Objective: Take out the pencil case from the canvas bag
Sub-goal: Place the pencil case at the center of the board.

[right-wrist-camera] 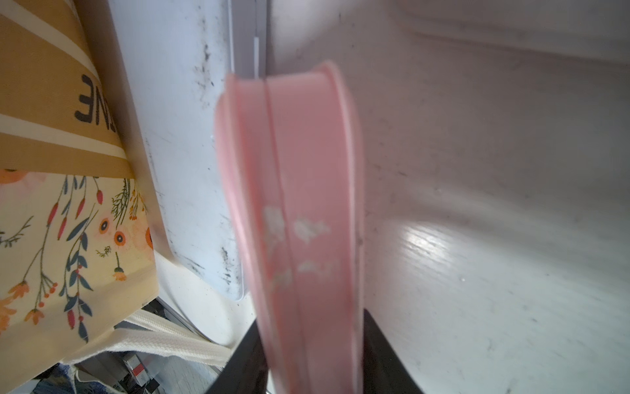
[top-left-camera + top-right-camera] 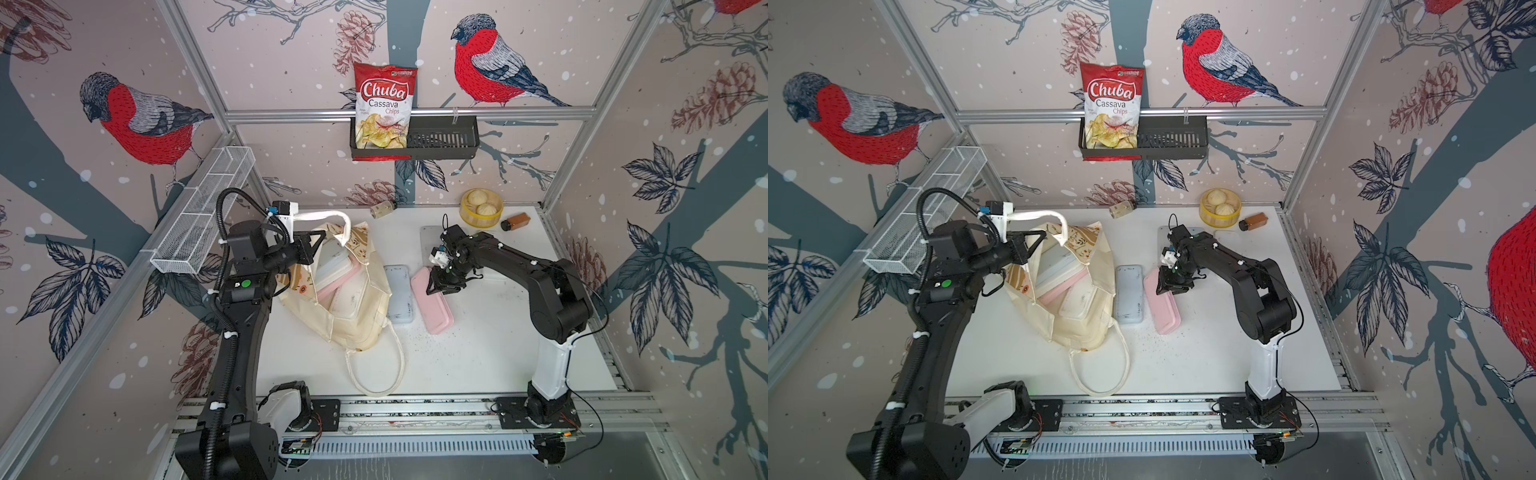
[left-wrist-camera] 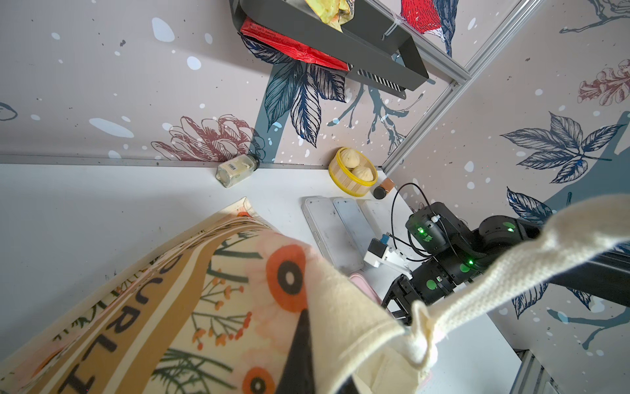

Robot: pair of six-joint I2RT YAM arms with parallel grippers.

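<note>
Pink pencil case (image 2: 434, 309) lay outside canvas bag (image 2: 357, 328), tilted up on its side. Its far end sat between right gripper (image 2: 442, 290) jaws, long axis running from jaws toward arm bases. Clamped or loosened: could not tell, wrist view blurred. Pale blue case (image 2: 398, 299) lay parallel, just beside on bag side. Bare table on gripper's other side. Left gripper (image 2: 313, 245) was clenched on bag's upper edge, holding it raised.

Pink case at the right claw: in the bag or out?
Out: the pink case is on the table, apart from the canvas bag.
</note>
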